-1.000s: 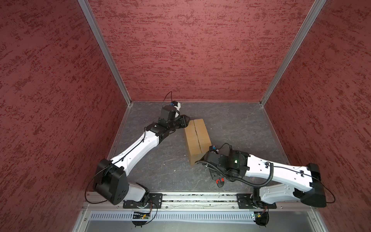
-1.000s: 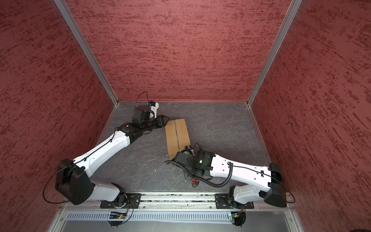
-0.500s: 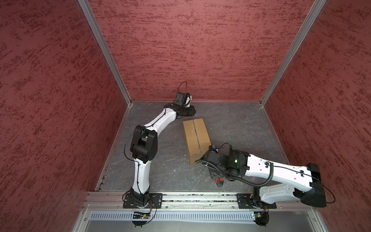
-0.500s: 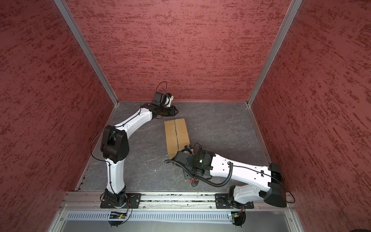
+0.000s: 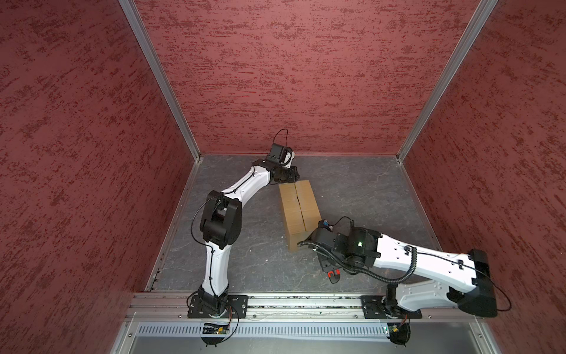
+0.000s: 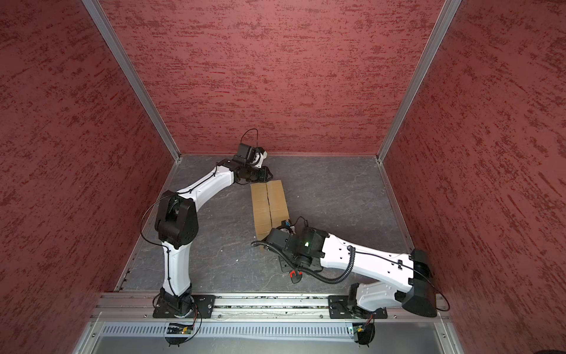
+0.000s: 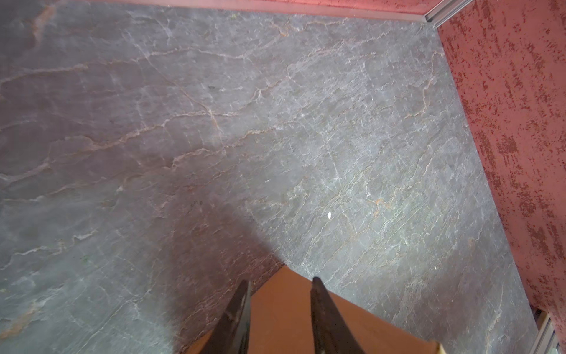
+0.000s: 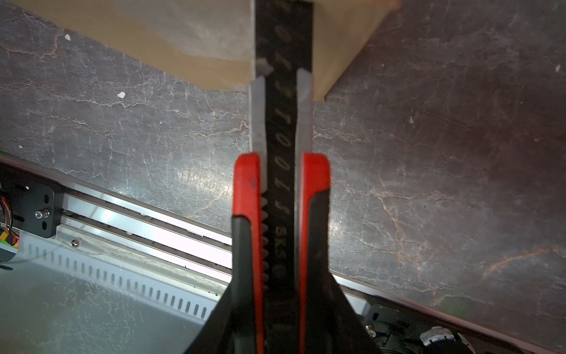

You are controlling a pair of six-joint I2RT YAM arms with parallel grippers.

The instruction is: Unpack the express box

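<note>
The express box [image 5: 300,208] [image 6: 269,208] is a plain brown carton lying shut on the grey floor, its centre seam running away from the rail. My left gripper [image 5: 289,176] [image 6: 263,175] hovers at the box's far end. In the left wrist view its fingers [image 7: 240,309] stand a little apart over the box's [image 7: 284,312] far corner, with nothing between them. My right gripper [image 8: 280,214] is shut on a red and black utility knife [image 8: 280,171] [image 5: 333,272]. The knife's black blade [image 8: 284,36] lies against the box's [image 8: 340,46] near end.
Red textured walls [image 5: 275,76] close in the back and both sides. An aluminium rail [image 5: 291,302] with the two arm bases runs along the front. Small white scraps [image 8: 121,94] lie on the floor near the box.
My left arm has opened out at the elbow and its gripper has shifted from the box's far left corner to the far end, jaws narrowing slightly. The right arm and knife have not moved.
</note>
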